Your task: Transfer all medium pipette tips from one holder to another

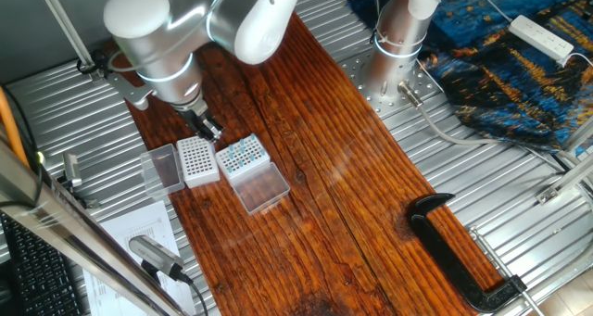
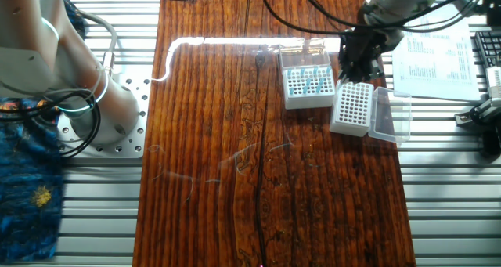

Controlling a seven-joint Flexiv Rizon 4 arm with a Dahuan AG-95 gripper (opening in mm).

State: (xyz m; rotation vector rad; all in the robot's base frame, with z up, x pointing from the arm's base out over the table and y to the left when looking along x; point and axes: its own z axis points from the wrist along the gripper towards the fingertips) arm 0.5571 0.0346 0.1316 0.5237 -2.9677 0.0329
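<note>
One fixed view showed me teal pipette tips [image 1: 243,155] sitting in a white-sided rack [image 1: 245,158], its lid [image 1: 260,188] laid open flat. Touching its side stood the other white-sided rack [image 1: 196,159], grid apparently bare, smoky lid [image 1: 162,170] open. My gripper [image 1: 209,129] hung just above both racks; I could not tell its finger spacing.
</note>
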